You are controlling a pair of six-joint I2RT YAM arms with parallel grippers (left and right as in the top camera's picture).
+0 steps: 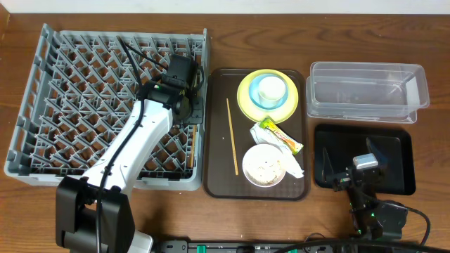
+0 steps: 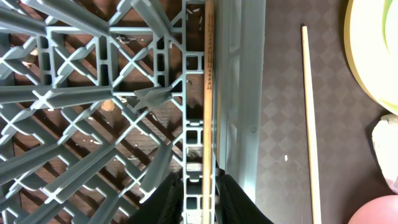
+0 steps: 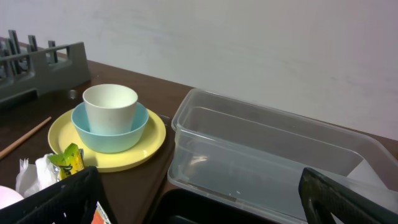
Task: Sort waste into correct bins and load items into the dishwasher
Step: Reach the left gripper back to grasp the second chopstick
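L pincer (image 2: 200, 184) narrowly spread, astride chopstick (image 2: 209, 81) lying inside dish rack (image 1: 105, 184) along its 3 o'clock wall | R pincer (image 3: 199, 177) spread wide over black tray (image 1: 401, 140) | second chopstick (image 1: 231, 137) on brown serving tray (image 1: 218, 176), 9 o'clock side

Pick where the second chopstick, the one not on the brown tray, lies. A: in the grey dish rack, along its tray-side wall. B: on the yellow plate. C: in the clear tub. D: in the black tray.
A: the left wrist view shows the chopstick lying inside the dish rack, beside its wall.
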